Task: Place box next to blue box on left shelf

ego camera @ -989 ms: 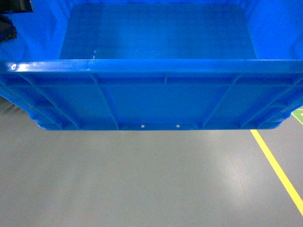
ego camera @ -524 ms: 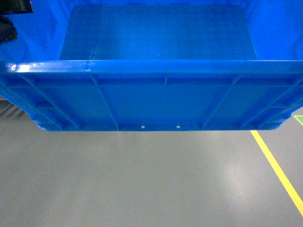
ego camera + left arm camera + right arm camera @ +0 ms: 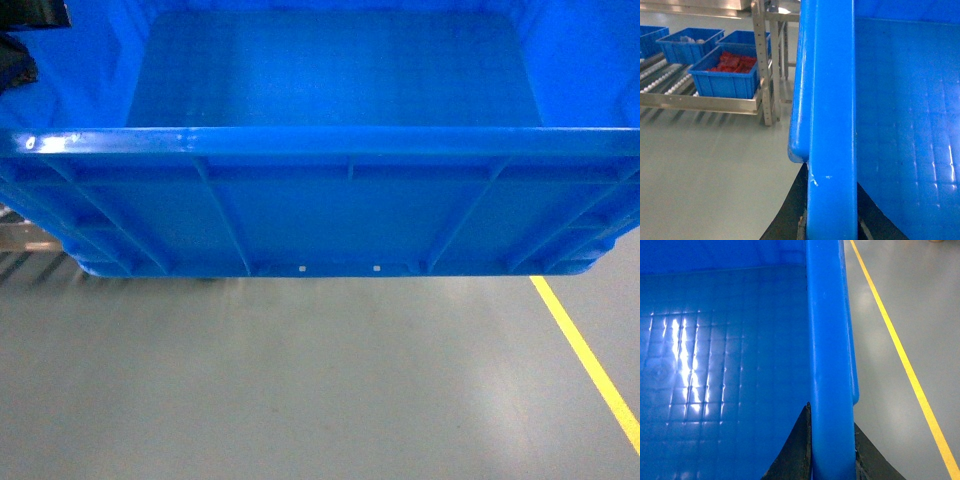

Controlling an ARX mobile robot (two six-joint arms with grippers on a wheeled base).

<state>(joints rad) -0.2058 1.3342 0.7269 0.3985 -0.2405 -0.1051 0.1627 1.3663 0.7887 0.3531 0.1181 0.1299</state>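
Crate (image 3: 330,200) fills the upper half of the head view, a large bright-blue plastic box held up off the grey floor (image 3: 300,380), its thick rim running level across the picture and its ribbed outer wall facing the camera. Its textured inside bottom shows above the rim.

Each arm grips one end wall. In the left wrist view the left gripper (image 3: 832,220) straddles the rim, one dark finger (image 3: 787,215) outside the wall and one inside, clenched on the plastic. In the right wrist view the right gripper (image 3: 832,455) does the same on the opposite rim, its dark fingers (image 3: 795,450) pressed against both faces of the wall.

Off to the left, well apart from the crate, stands the left shelf (image 3: 700,100), a steel rack with a flat front rail and rows of small white rollers. On it sit smaller blue bins (image 3: 727,72); the nearest holds red items, probably parts, though they are too small to tell. A perforated steel post (image 3: 765,60) rises at the rack's near corner. A sliver of the rack also shows at the head view's left edge, below the crate.

A yellow line (image 3: 590,360) runs across the floor on the right.
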